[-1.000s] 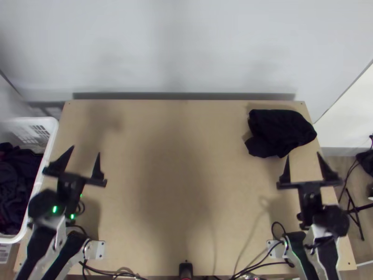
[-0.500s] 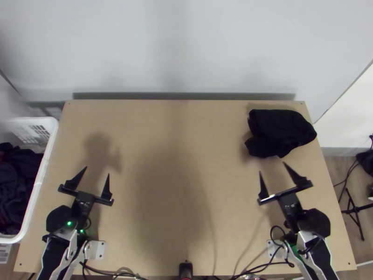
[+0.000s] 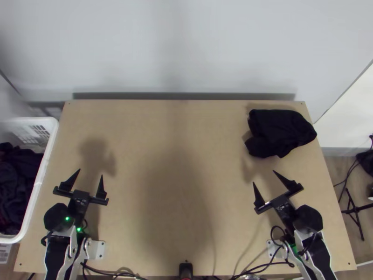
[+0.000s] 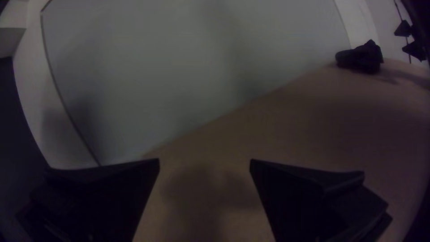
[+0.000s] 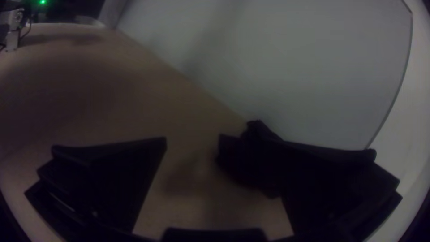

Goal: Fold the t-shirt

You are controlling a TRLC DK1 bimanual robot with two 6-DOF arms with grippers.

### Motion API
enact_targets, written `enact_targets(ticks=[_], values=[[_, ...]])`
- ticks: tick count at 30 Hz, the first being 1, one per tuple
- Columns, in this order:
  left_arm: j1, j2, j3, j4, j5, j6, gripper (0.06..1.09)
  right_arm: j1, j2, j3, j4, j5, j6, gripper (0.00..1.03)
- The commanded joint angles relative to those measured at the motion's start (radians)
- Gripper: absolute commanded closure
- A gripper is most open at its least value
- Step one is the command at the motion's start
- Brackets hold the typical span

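With your left claw [image 3: 90,172] and right claw [image 3: 264,177] both wide, expect the t-shirt [image 3: 282,133], bunched by the far right corner of the bench [image 3: 140,121], to handle light and limp, so pinch its near edge deeply.

There is one left hand [image 3: 89,173], one right hand [image 3: 264,177], one desk [image 3: 186,135], one dark cloth bundle [image 3: 282,130] beyond the right hand, and one white basket [image 3: 43,170] beside the left.

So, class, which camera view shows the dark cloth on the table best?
The top view: it shows the bunched dark cloth whole, its outline unobstructed. The left wrist view shows it small and far off; in the right wrist view, the right tool partly covers it.
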Motion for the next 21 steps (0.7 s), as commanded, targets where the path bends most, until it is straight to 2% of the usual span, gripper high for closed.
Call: enact_targets(ticks=[1, 9, 12, 14, 21], values=[[0.023, -0.002, -0.004, -0.016, 0.021, 0.001, 0.11, -0.016, -0.003, -0.001, -0.026, -0.013, -0.003, 0.05], [0.026, -0.002, -0.004, -0.019, 0.023, 0.002, 0.11, -0.024, -0.003, -0.001, -0.026, -0.014, -0.003, 0.05], [0.026, -0.002, -0.004, -0.059, 0.027, 0.077, 0.11, -0.022, -0.003, -0.001, -0.028, -0.019, -0.001, 0.05], [0.026, -0.002, -0.004, -0.064, 0.052, 0.077, 0.11, -0.022, -0.003, -0.001, -0.028, -0.019, -0.001, 0.05], [0.024, -0.002, -0.004, -0.067, 0.053, 0.077, 0.11, -0.022, -0.003, -0.001, -0.028, -0.019, -0.001, 0.05]])
